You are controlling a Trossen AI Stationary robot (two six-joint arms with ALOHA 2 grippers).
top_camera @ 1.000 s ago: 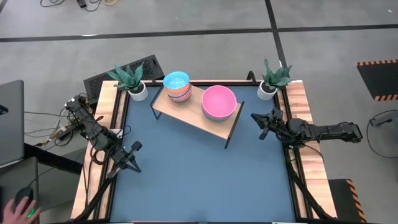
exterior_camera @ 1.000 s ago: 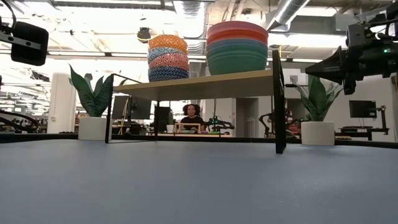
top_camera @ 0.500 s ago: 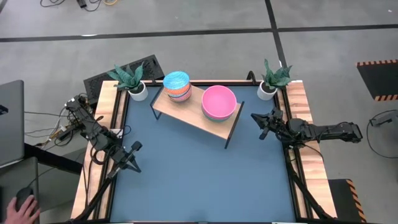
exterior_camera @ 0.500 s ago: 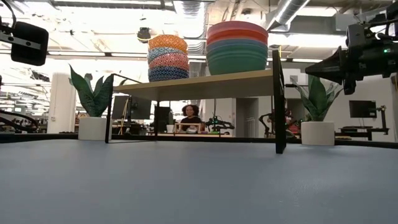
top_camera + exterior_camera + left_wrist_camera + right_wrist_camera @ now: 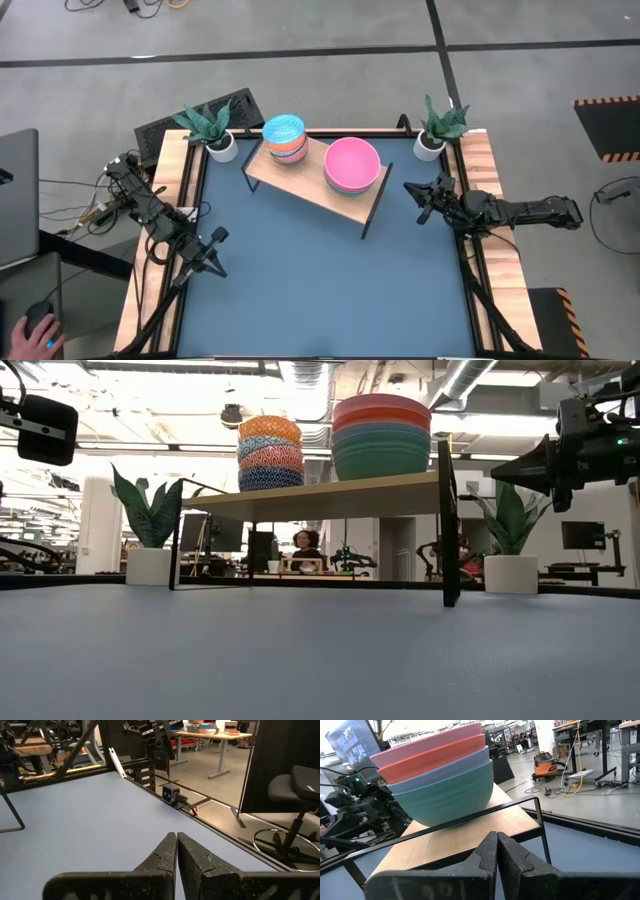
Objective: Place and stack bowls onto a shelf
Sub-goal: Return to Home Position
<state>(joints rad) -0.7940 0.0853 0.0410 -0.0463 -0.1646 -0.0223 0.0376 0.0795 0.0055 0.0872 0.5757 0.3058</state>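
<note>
Since every bowl in sight already sits on the shelf (image 5: 300, 183), what matters for the pull-back is how that shelf lies against the two arms. In the high view the wooden board runs slantwise across the upper middle of the frame, from upper left to lower right. The patterned stack (image 5: 270, 452), topped by the light blue bowl (image 5: 284, 128), is at its upper-left end. The plain stack (image 5: 382, 438), topped by the pink bowl (image 5: 352, 160), is at its lower-right end.

The right gripper (image 5: 496, 836) hangs right of centre in the high view, near the shelf's lower-right end and clearly the nearer of the two. Its wrist view looks straight at the plain stack, which runs pink, red-pink, blue-grey, then green at the bottom. The shelf's black leg frame (image 5: 542, 830) stands between the gripper and the bowls. Its fingers are pressed together with nothing between them.

The left gripper (image 5: 176, 836) sits at the lower left of the high view, well apart from the shelf. Its fingers are likewise pinched on nothing, and it faces out over the bare blue table (image 5: 75, 805).

I judge the right arm's retreat to be the one needing care. It should draw off toward the frame's right edge, away from the black leg frame, so that neither board nor stack is nudged.
</note>
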